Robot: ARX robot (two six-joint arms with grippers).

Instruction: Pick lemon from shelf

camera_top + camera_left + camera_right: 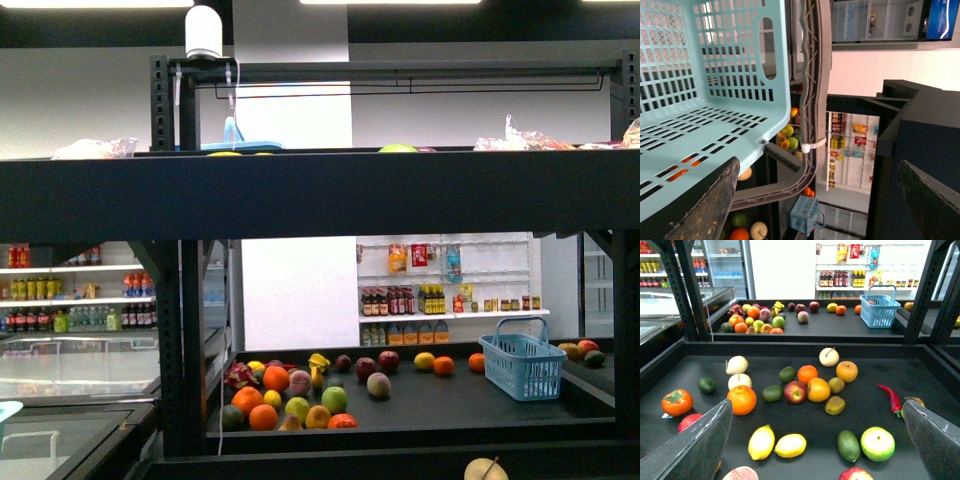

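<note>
Lying on shelf [870,371], lemon [790,445] shows (right wrist view only).

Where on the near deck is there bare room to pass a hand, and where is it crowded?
Bare: the deck between the chili and the central fruit cluster, and behind the chili up to the back wall. Crowded: that cluster, and the near edge around the two lemons.

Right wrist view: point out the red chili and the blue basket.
red chili [891,399], right wrist view, middle of its body.
blue basket [879,315], right wrist view, its near wall.
</note>
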